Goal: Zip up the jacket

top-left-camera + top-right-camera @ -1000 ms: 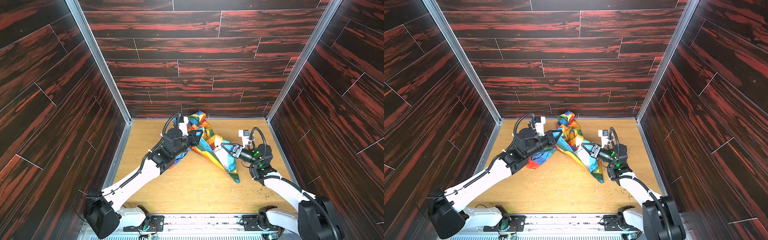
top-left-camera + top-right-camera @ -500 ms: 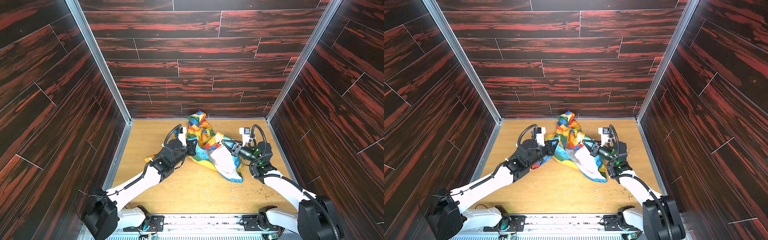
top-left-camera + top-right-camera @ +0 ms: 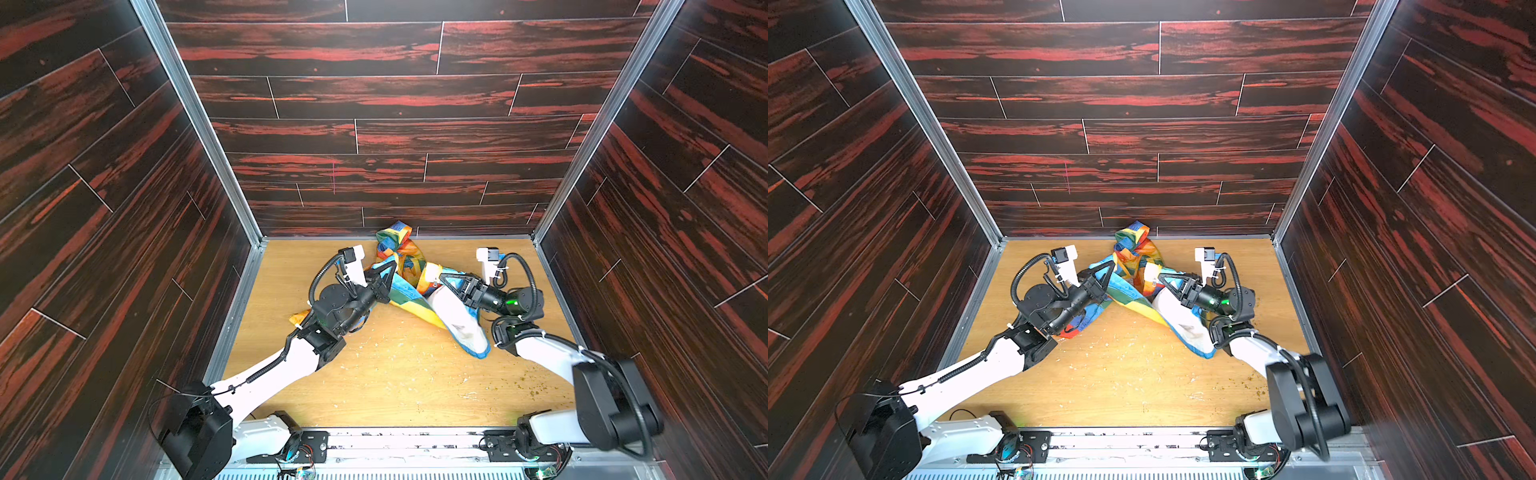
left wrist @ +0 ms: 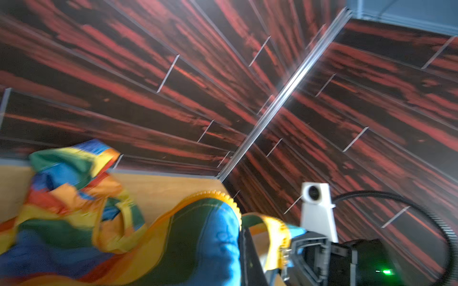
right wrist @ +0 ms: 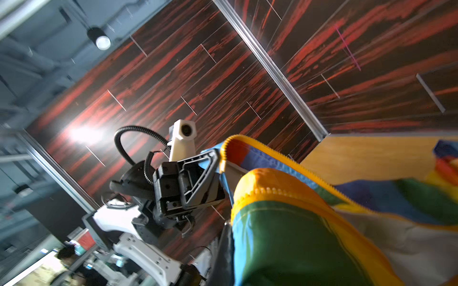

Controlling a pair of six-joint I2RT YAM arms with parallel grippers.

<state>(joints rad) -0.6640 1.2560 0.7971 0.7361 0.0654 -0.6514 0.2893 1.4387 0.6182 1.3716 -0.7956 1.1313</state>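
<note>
jacket (image 3: 415, 291) lies bunched on your table (image 3: 395, 382), front open; your left hand (image 3: 392, 266) and right hand (image 3: 442, 277) are each clamped on its yellow zipper (image 5: 260, 191) edges.

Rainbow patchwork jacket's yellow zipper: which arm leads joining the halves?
Right, likely: right hand grips the jacket at what looks like the zipper slider; left hand only holds the other toothed edge.

arms (image 3: 266, 374): white links, black joints | fingers (image 5: 205, 173): black, triangular | cables (image 5: 135, 127): black, ribbed | wrist cameras (image 5: 184, 135): white
</note>
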